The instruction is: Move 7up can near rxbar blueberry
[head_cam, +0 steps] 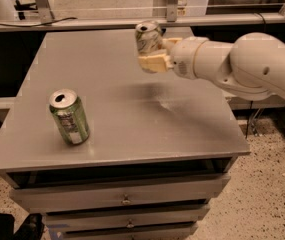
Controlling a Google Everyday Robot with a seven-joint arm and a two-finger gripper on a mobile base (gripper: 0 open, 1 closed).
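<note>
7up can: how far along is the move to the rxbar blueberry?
Done: the end effector has grasped the 7up can and holds it tilted above the far side of the table. In hand: the carry. Left: setting it down near the rxbar blueberry, which this view doesn't show. The green can stands front-left.

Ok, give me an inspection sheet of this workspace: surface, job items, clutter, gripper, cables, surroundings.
Surface: grey tabletop, flat and level.
Job's things: 7up can held off the table near the far edge; rxbar blueberry not seen in this view.
Clutter: green can standing at the front left.
Gripper: gripper shut on the 7up can, above the far middle of the table.
Cables: black cable behind the table, far left.
Surroundings: drawers under the tabletop; speckled floor at right.
</note>
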